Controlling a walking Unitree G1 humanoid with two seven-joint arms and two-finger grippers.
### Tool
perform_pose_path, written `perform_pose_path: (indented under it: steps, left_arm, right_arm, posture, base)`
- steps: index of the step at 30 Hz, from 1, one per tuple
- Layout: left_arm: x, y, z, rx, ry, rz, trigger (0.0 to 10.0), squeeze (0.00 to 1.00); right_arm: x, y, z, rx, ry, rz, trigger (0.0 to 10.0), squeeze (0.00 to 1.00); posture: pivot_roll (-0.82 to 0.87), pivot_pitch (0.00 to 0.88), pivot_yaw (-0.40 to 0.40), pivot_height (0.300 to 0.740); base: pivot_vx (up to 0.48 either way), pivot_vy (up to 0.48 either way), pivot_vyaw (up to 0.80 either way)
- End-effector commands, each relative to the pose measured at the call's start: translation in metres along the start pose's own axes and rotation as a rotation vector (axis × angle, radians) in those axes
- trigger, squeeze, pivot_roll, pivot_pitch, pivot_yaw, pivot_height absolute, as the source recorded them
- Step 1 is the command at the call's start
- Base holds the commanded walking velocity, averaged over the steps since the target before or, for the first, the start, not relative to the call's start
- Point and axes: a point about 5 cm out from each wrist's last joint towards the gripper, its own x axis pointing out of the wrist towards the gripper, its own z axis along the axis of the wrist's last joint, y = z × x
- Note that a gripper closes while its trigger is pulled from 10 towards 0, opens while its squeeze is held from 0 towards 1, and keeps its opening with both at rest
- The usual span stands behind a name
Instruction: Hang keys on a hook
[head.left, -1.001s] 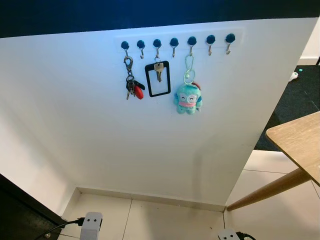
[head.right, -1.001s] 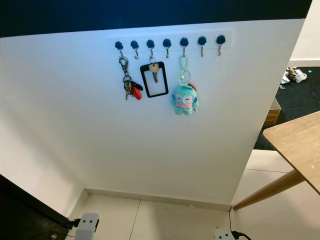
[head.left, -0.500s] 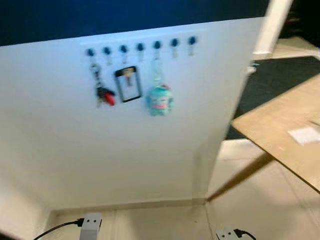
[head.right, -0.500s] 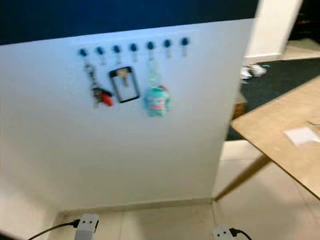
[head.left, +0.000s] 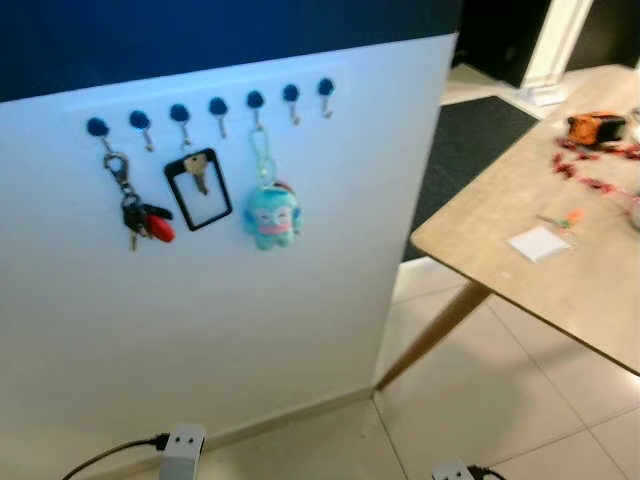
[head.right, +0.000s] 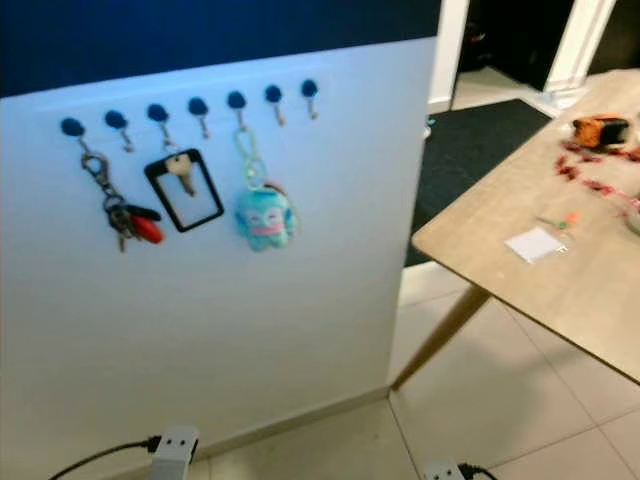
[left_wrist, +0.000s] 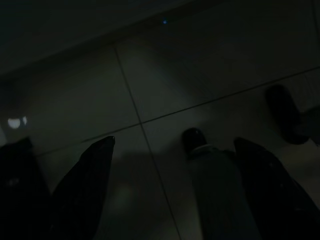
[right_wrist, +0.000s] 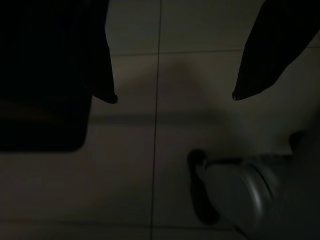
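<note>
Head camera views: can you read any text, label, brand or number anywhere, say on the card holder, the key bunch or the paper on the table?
No readable text in view.
Black card holder: empty frame, a key inside, no lettering.
Key bunch with red fob: too blurred to read.
White paper on the wooden table: looks blank.
Orange object: too small to read.

Both your arms hang idle, pointed down. Your left gripper (left_wrist: 170, 155) has its 2 black fingers (left_wrist: 85, 180) spread wide apart with nothing between them, though the wrist view is very dark. Your right gripper (right_wrist: 175, 95) likewise has its 2 fingers (right_wrist: 270, 50) held well apart and empty, and a rounded silver part of your own body with a dark tip (right_wrist: 235, 185) shows below it.
</note>
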Motion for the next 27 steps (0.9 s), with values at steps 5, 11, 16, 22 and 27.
perform_pose_path:
  steps: [5,11,16,22,27]
  left_arm:
    - [-0.0022,0.0069,-0.0054,-0.002,0.022,0.019,10.0,0.00]
    - [-0.0028,0.0080,-0.0074,-0.002,0.028,0.023,10.0,0.00]
    - [-0.0029,0.0081,-0.0081,-0.001,0.028,0.027,10.0,0.00]
    - [-0.0026,0.0077,-0.0071,-0.001,0.025,0.025,10.0,0.00]
    - [-0.0024,0.0068,-0.0068,-0.001,0.027,0.020,10.0,0.00]
  right_arm:
    - [-0.0002,-0.0003,-0.0013,0.000,-0.009,0.004,10.0,0.00]
    - [-0.0002,-0.0007,-0.0019,-0.003,-0.006,0.005,10.0,0.00]
    - [-0.0003,-0.0009,-0.0021,-0.013,-0.006,0.008,10.0,0.00]
    - [-0.0003,-0.0011,-0.0010,-0.023,-0.013,0.014,10.0,0.00]
    - [-0.0002,-0.0006,0.0006,-0.044,-0.020,0.021,10.0,0.00]
  posture:
    - [-0.12,0.017,0.104,0.740]
    - [-0.12,0.015,0.101,0.740]
    - [-0.12,0.012,0.097,0.740]
    - [-0.12,0.009,0.095,0.740]
    - [-0.12,0.011,0.096,0.740]
  base:
    - [0.000,0.000,-0.25]
    - [0.000,0.000,-0.80]
    - [0.000,0.000,-0.80]
    - [0.000,0.000,-0.80]
    - [0.000,0.000,-0.80]
